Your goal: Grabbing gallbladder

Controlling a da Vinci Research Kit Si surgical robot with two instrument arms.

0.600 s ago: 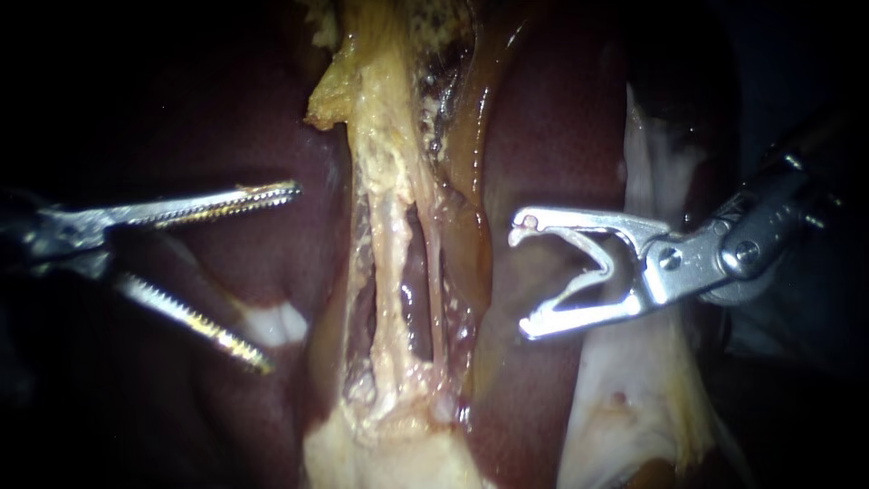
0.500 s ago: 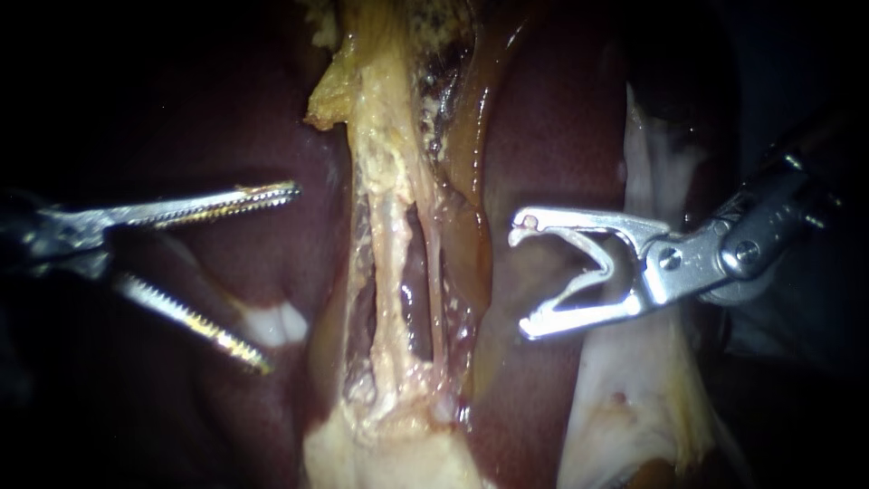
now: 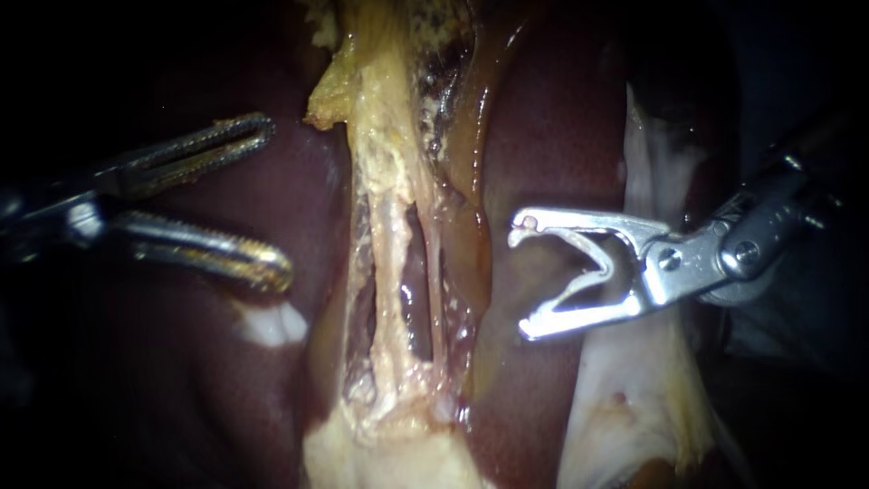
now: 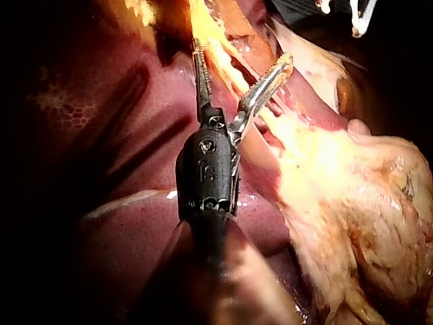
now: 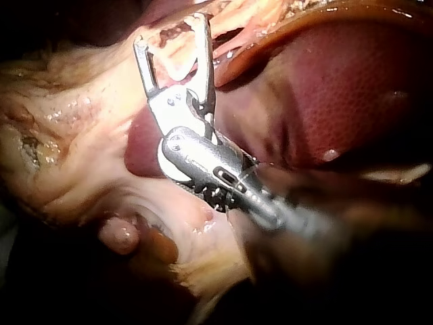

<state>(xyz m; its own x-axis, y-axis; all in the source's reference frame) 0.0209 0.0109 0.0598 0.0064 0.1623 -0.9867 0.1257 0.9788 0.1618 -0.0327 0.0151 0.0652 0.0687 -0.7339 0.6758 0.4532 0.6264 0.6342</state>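
Rising beside the dark liver (image 3: 561, 118), the left instrument (image 3: 272, 195) has narrowed its jaws, still apart and empty. The right instrument (image 3: 523, 279) gapes unmoved. The yellowish gallbladder (image 3: 389, 453), at the top between them, remains ungrasped.

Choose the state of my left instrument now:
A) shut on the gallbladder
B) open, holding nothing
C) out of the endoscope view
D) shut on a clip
B: a clear gap shows at the tip of the left instrument, with only the dark liver seen behind that gap and no tissue gripped.
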